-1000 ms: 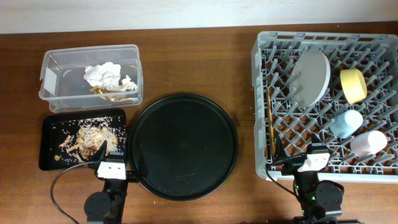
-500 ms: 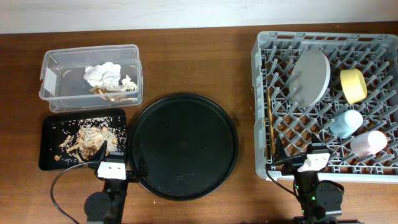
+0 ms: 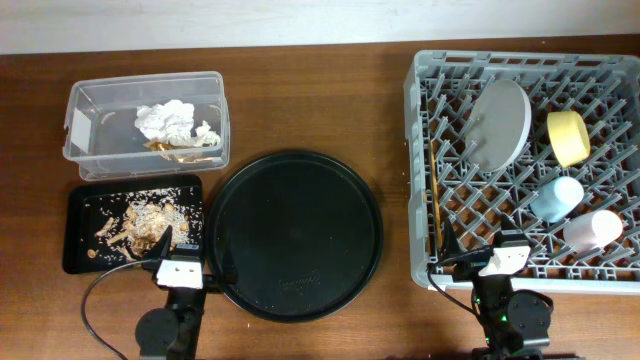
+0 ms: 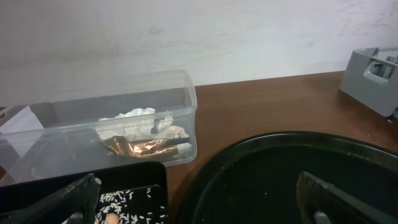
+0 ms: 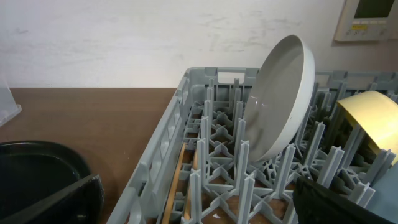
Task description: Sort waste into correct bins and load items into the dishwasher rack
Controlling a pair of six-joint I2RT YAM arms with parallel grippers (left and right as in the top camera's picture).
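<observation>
The clear tub point(image 3: 100, 130) holds the white tissue point(image 3: 165, 120) and the gold-brown wrapper point(image 4: 140, 146). The flat black tray point(image 3: 78, 250) holds tan food scraps point(image 3: 140, 225). The grey rack point(image 3: 412, 90) holds the plate point(image 3: 500, 122) on edge, the yellow bowl point(image 3: 567, 137), the blue cup point(image 3: 556, 198), the pink cup point(image 3: 592, 229) and the chopsticks point(image 3: 436, 190) along its left wall. My left gripper point(image 4: 199, 208) is open and empty at the front, between the black tray and the round tray. My right gripper point(image 5: 199, 205) is open and empty at the rack's front edge.
A large round black tray point(image 3: 295, 235) lies in the middle of the wooden table, between the bins and the rack. A white wall runs behind the table.
</observation>
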